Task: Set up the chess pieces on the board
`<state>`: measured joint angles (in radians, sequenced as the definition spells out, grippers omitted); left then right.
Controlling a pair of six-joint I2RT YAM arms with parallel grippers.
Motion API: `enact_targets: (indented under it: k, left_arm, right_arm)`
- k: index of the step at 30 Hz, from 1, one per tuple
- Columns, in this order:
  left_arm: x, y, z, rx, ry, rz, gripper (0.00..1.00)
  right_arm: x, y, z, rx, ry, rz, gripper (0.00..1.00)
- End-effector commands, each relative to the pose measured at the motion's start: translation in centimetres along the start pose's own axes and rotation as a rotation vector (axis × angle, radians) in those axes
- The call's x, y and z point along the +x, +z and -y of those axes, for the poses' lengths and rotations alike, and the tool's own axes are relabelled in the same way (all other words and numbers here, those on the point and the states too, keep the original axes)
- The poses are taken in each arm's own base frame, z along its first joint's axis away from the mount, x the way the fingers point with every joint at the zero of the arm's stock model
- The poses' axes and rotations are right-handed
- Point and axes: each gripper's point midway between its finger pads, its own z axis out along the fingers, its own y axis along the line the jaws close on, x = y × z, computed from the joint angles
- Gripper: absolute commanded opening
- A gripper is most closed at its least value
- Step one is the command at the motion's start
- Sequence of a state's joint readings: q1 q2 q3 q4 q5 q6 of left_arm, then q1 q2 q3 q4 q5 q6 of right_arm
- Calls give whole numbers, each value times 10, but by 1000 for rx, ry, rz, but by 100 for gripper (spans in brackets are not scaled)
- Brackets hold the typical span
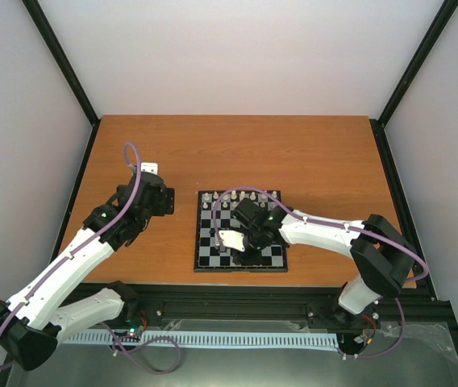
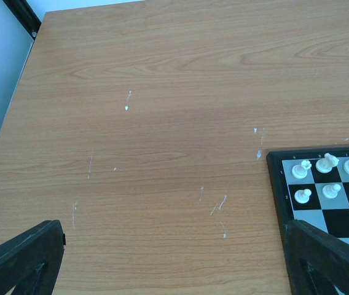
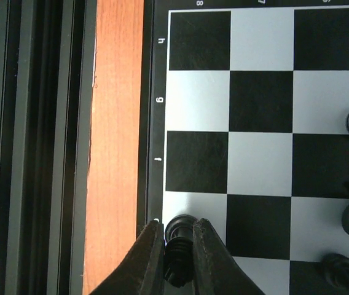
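Along the near rim of the board (image 3: pixel 156 123), just a narrow strip of surface (image 3: pixel 116 123) from the black rail (image 3: pixel 33 147), the right claw (image 3: pixel 177 224) was clenched on 1 black piece (image 3: pixel 179 246) over an edge square. Rim print read "h" and "8"; other marks were unclear. The left claw (image 2: pixel 174 246) hung released over open wood left of the board, beside the white pieces (image 2: pixel 329 178).

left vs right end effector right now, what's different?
The left end effector is open and empty; the right end effector is shut on a black chess piece. The left hovers over the wooden table beside the board; the right is over an edge square of the board. Both have dark fingers.
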<state>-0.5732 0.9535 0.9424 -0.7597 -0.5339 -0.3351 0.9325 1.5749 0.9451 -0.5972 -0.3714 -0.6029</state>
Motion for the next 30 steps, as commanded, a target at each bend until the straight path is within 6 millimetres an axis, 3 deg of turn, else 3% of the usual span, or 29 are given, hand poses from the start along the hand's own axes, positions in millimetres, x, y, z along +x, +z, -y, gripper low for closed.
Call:
enact_targets:
  k: [1,18,25,30]
  left_arm:
    - [-2,-1,-3,-9,13,5,100]
    - [-1,0,-2,-6,18,1,100]
    - [-1,-1,-1,-2,17,0,100]
    - [-2,-2,7,48,12,0,100]
  right_arm:
    - [-14,1,5,31,-31,16,3]
    - [-15,2,2,9,-24,16,4]
    - [-21,-6,10,54,-7,29,29]
    - [-38,-49,15,78,-3,143,45]
